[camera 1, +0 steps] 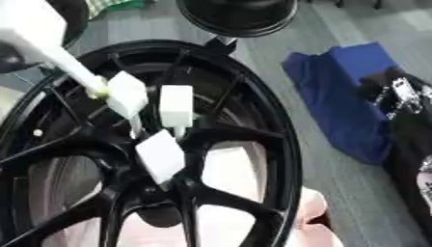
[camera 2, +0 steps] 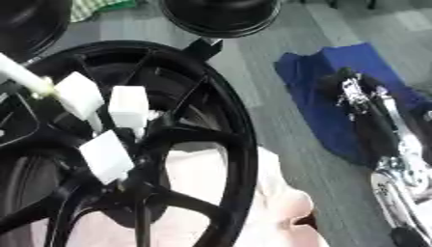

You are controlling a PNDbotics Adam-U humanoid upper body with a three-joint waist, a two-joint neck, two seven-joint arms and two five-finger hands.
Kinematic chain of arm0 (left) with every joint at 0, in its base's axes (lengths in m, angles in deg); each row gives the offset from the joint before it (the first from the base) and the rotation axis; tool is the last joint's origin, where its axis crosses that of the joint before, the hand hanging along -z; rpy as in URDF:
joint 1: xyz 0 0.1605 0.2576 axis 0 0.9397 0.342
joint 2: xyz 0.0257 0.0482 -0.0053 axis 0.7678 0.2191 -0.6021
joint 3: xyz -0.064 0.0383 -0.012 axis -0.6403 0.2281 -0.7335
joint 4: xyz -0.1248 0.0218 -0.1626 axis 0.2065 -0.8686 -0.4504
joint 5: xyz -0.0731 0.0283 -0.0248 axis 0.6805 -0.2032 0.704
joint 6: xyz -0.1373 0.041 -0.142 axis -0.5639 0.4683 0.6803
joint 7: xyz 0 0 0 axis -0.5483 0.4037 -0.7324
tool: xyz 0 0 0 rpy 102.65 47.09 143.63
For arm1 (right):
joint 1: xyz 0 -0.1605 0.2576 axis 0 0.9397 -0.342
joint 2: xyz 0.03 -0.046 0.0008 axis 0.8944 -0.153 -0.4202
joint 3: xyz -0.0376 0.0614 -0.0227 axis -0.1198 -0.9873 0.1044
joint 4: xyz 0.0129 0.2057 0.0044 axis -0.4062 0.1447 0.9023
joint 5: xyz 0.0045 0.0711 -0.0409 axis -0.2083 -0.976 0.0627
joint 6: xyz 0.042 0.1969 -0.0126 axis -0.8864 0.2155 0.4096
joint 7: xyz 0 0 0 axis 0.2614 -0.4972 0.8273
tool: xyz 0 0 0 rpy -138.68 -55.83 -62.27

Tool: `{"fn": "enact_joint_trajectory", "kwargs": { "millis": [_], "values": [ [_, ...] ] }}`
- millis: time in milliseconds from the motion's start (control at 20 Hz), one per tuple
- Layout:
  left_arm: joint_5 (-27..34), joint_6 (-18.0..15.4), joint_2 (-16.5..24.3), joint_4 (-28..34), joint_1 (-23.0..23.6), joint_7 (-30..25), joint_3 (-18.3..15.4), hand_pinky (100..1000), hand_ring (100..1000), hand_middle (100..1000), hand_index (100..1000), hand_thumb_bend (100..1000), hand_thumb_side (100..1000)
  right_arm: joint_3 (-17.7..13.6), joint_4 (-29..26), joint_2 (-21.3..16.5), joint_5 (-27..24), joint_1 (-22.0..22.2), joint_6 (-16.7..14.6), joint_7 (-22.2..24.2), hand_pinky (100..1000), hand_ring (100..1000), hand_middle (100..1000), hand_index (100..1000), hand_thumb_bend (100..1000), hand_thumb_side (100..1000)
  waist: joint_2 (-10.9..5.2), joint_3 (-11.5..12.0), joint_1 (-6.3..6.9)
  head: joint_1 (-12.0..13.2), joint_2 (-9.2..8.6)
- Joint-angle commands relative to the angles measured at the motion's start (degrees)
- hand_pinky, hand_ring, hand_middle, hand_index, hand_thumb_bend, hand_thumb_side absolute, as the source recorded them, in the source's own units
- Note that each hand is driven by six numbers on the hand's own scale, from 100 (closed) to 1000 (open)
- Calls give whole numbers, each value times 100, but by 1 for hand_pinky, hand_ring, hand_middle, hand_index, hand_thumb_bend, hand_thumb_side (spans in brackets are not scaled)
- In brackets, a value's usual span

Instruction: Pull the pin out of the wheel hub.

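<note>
Left eye view, left hand [camera 1: 143, 111] white fingers at wheel hub [camera 1: 156, 185]

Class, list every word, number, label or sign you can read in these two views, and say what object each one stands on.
None can be read. The black wheel shows no legible marking, the white blocks at its hub are blank, and the blue cloth carries no print.

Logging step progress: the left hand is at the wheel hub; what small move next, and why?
Probably draw the left hand straight back from the hub. White block-headed pins sit at the centre of the black wheel, their heads show clear of it, and the right hand hangs apart over the blue cloth.
</note>
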Motion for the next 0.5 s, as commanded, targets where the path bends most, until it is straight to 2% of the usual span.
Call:
{"fn": "enact_joint_trajectory", "kwargs": {
  "millis": [50, 200, 400, 500],
  "values": [
    [23, -143, 446, -510, 326, 356, -497, 793, 373, 257, 446, 100, 126, -103, -107, -97, -9, -3, -37, -59, 833, 686, 636, 594, 100, 591, -169, 20, -48, -63, -42],
    [11, -268, 575, -895, 820, 610, -775, 792, 377, 263, 451, 100, 124, -128, -107, -91, -16, 1, -77, -78, 833, 686, 636, 594, 100, 589, -166, 49, -97, -109, -69],
    [-191, -415, 619, -1086, 1374, 782, -953, 794, 396, 284, 471, 100, 115, -152, -107, -67, -31, -11, -103, -106, 833, 686, 636, 594, 100, 590, -148, 81, -139, -143, -91],
    [-303, -521, 614, -1135, 1583, 780, -984, 823, 456, 377, 564, 103, 100, -156, -107, -61, -34, -15, -107, -111, 832, 685, 635, 594, 100, 589, -141, 96, -153, -156, -99]
  ]
}}
